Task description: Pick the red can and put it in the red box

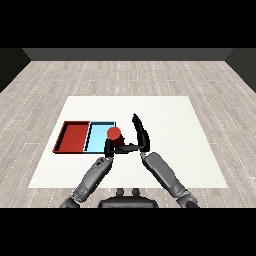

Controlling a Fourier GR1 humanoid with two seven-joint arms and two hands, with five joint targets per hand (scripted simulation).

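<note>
A white table (165, 115) sits on a grey plank floor (125, 75). Toward its 9 o'clock side two shallow trays lie touching side by side: the red tray (72, 137) on the outside and the light blue tray (97, 136) on its 3 o'clock side.

The red can (114, 133) stands at the 3 o'clock edge of the light blue tray, overlapping that tray's right rim as seen from the head; whether it rests on the table, sits on the tray or is lifted cannot be told. It is well apart from the red tray, with the width of the blue tray between them.

The left robot hand (109, 148) comes up from the 7 o'clock corner on its grey forearm and sits just at the can's 6 o'clock side, its dark fingers curled up against the can's lower part, apparently wrapped round it; the can's red top shows above them.

The right robot hand (141, 134) comes from the 5 o'clock corner and stands at the can's 3 o'clock side. Its fingers (136, 121) are straight and point toward 12 o'clock, spread away from the thumb (128, 147), which reaches toward 9 o'clock to the left robot hand. It holds nothing.
</note>
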